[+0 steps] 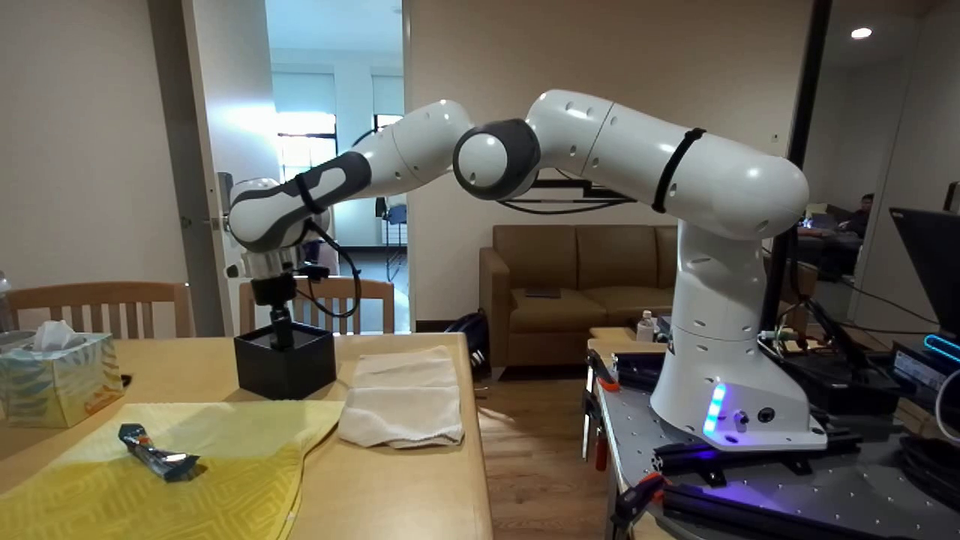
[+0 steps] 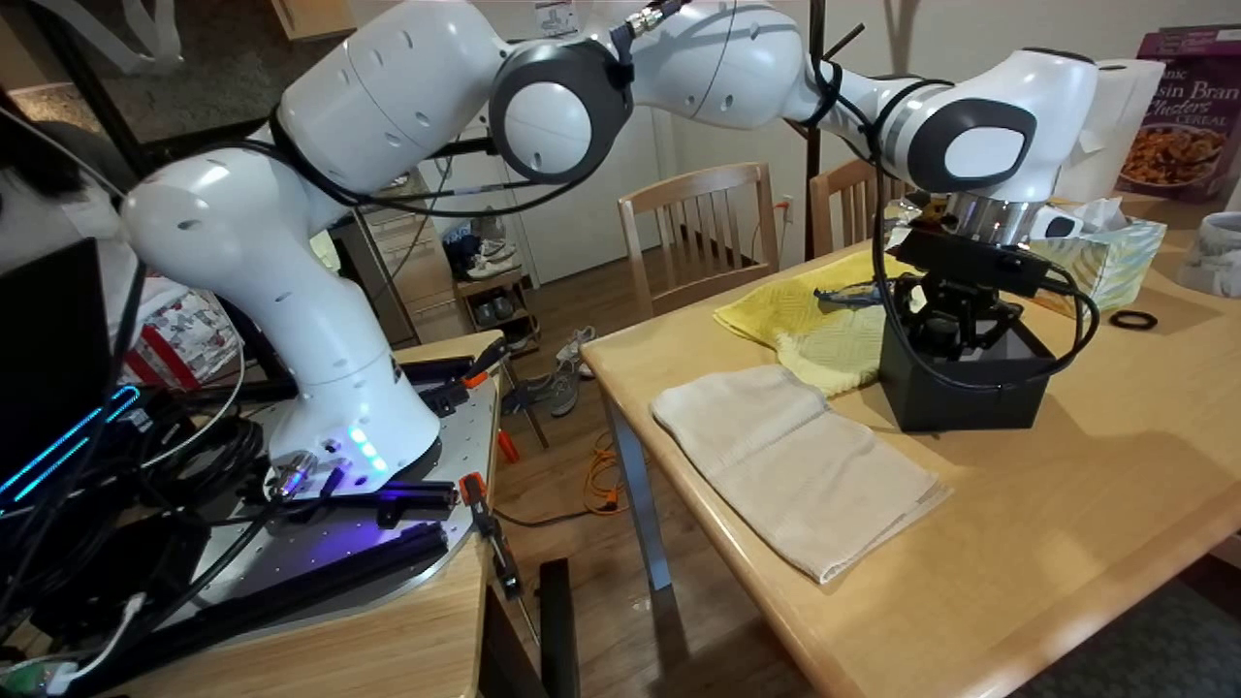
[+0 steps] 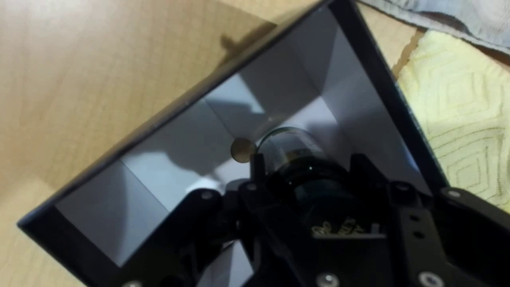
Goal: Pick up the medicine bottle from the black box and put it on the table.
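Note:
The black box (image 1: 259, 367) stands on the wooden table (image 1: 397, 487); it shows in both exterior views (image 2: 960, 402). In the wrist view its dark rim (image 3: 385, 81) surrounds pale inner walls. A glass bottle (image 3: 287, 145) is inside, its lower end clear and its nearer part very dark. My gripper (image 3: 306, 161) reaches down into the box, with one finger on each side of the bottle. The fingers are closed on its sides and press on it. In both exterior views the gripper (image 1: 283, 334) is partly inside the box, whose walls hide the bottle.
A yellow towel (image 1: 225, 457) with a dark wrapped bar (image 1: 159, 454) on it lies beside the box. A folded beige cloth (image 1: 405, 397) lies near the table edge. A tissue box (image 1: 64, 379) and a black ring (image 2: 1132, 320) are further along the table.

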You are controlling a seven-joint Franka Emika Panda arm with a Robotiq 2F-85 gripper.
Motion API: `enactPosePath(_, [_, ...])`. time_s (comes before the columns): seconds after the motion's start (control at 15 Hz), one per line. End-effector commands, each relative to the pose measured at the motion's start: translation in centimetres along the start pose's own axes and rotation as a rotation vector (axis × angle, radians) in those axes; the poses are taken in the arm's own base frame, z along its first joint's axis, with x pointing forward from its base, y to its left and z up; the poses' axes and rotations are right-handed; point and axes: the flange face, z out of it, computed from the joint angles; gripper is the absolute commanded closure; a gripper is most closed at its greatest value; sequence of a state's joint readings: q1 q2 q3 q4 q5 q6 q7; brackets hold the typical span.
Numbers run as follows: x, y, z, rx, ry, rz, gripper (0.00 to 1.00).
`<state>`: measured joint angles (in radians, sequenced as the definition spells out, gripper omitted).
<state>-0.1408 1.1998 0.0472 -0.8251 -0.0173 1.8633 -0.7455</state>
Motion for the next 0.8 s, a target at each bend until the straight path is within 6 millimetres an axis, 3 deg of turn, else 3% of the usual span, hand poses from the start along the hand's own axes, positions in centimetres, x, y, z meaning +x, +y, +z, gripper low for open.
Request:
enactPosePath(0.0, [0.1, 0.5, -0.3, -0.018, 0.007, -0.031, 0.7])
enactPosePath(0.27, [0.1, 0.3, -1.7, -0.027, 0.002, -0.026, 0.7])
enactPosePath(0.73, [-0.2, -0.8, -6.0, -0.017, -0.02, -0.024, 0.7])
